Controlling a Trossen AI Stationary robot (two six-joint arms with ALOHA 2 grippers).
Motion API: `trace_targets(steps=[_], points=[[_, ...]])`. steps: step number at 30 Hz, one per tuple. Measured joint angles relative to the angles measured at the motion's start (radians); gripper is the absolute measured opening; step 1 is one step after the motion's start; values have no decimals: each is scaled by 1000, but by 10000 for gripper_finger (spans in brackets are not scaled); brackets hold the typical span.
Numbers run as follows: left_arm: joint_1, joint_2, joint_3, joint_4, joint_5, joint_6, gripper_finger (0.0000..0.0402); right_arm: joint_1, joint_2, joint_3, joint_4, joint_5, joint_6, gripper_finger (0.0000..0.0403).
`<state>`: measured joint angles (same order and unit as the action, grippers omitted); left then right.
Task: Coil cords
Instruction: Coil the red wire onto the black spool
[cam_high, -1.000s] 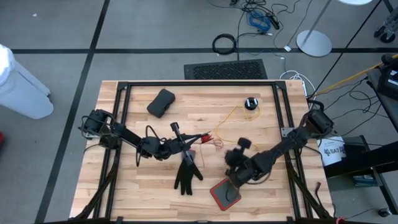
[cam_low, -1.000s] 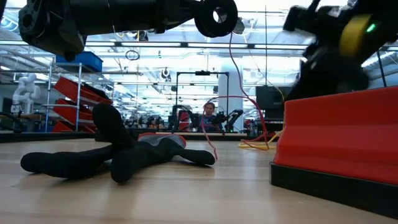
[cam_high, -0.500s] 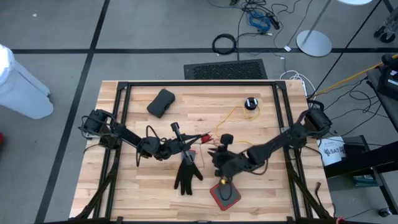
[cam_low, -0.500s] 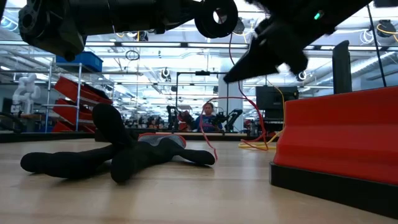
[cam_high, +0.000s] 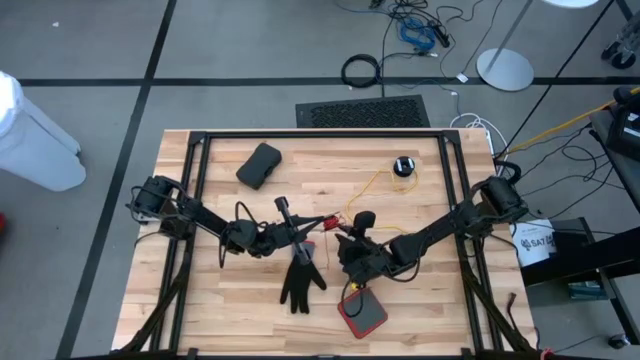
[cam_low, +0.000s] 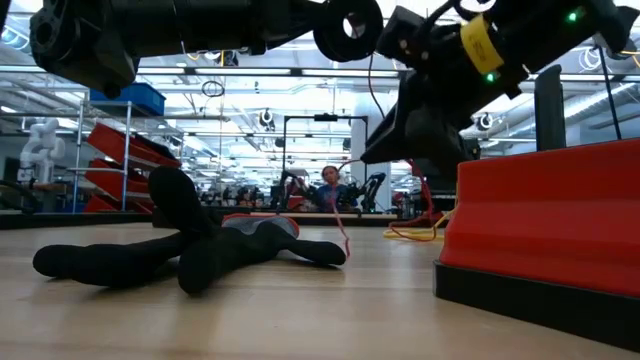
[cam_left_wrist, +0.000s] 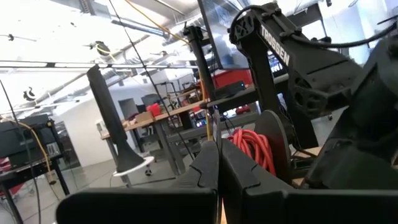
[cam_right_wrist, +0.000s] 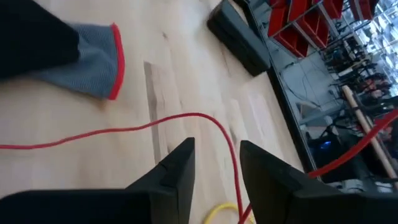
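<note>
A slatted wooden table (cam_high: 250, 310) stands on grey floor, a workshop behind. On it: one black glove (cam_high: 300, 280), one red-and-black case (cam_high: 362, 313), one dark pouch (cam_high: 259, 165), one puck (cam_high: 404, 166) trailing yellow cord (cam_high: 372, 186) toward centre. Left gripper (cam_high: 322, 220) is clenched, pinching a red cord (cam_right_wrist: 186, 119); right gripper (cam_high: 348, 238) is released just beside.

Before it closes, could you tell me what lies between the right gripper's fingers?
In the right wrist view, the right gripper is open over bare wood, with a red cord crossing the gap.
</note>
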<state>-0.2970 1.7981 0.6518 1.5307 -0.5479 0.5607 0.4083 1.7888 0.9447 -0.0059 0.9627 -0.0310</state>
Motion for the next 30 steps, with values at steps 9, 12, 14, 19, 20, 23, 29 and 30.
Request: trace_targets(steps=[9,12,14,19,20,23,29,30], points=[[0,0,0,0,22,-6,0,-31,52,0,-28,49,17,96],[0,0,0,-3,22,-7,0,-29,66,0,-31,120,18,87],[0,0,0,-4,22,-7,0,-29,70,0,-31,149,23,82],[0,0,0,-7,22,-9,0,-29,66,0,-164,195,159,77],[0,0,0,-7,22,-9,0,-29,63,0,-214,198,214,77],[0,0,0,-8,22,-9,0,-31,50,0,-392,200,418,77],[0,0,0,-14,24,-14,0,-26,-9,0,-798,210,832,77],[0,0,0,-19,25,-22,0,-22,-24,0,-855,209,885,77]])
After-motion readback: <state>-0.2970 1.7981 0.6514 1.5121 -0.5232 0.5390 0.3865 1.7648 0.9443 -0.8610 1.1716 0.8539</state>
